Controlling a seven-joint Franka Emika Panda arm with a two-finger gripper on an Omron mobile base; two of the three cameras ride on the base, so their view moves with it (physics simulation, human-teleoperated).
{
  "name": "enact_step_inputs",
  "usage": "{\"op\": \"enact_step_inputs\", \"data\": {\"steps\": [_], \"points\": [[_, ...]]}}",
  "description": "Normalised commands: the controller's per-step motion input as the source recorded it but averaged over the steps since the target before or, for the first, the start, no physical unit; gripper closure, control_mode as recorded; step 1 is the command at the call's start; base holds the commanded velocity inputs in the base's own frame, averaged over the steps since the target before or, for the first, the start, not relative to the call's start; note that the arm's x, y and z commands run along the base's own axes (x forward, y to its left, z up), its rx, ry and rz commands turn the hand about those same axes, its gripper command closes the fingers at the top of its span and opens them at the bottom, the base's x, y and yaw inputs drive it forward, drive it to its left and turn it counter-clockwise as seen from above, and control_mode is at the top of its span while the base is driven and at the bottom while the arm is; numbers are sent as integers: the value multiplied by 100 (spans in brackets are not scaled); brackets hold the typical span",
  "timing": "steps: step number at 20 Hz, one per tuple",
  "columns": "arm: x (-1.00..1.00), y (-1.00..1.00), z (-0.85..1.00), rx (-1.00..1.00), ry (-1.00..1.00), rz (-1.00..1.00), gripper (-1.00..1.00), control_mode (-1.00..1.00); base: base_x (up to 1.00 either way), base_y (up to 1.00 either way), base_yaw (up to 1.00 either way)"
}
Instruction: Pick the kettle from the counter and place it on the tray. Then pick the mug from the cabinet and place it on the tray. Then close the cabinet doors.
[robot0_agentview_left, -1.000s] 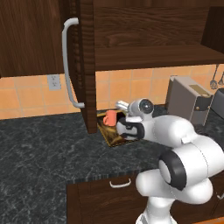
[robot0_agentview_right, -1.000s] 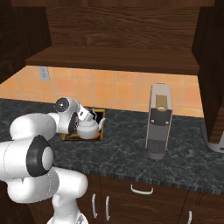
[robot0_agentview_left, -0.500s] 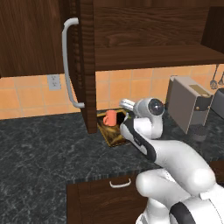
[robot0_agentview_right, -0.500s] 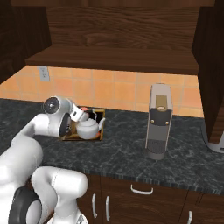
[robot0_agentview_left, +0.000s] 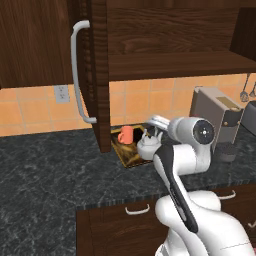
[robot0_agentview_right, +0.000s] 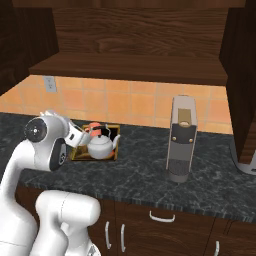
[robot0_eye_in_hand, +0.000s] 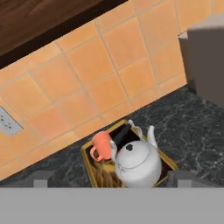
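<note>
Hand view: released gripper (robot0_eye_in_hand: 109, 181) hangs spread above the kettle (robot0_eye_in_hand: 135, 164) and mug (robot0_eye_in_hand: 101, 145) on the tray (robot0_eye_in_hand: 89, 159).

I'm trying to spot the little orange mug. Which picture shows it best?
The hand view: the mug sits whole on the tray beside the kettle. The left base view shows it smaller; in the right base view the kettle partly hides it.

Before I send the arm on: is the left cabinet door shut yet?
Open. The cabinet door juts out over the counter, edge on, handle sideways.
</note>
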Motion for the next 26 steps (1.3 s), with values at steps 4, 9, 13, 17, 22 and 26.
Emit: {"op": "enact_step_inputs", "data": {"steps": [4, 9, 13, 17, 22, 26], "points": [[-90, -6, 65, -7, 0, 1, -100, -100, 0, 0, 0], [-74, 0, 20, -9, 0, 4, -100, -100, 0, 0, 0], [-54, -1, -16, -6, -2, 9, -100, -100, 0, 0, 0], [-96, -1, 4, -13, -13, 14, -100, -100, 0, 0, 0], [-91, 1, 24, -21, -9, 17, -100, -100, 0, 0, 0], [-87, 4, 6, -23, -20, 19, -100, -100, 0, 0, 0]]}}
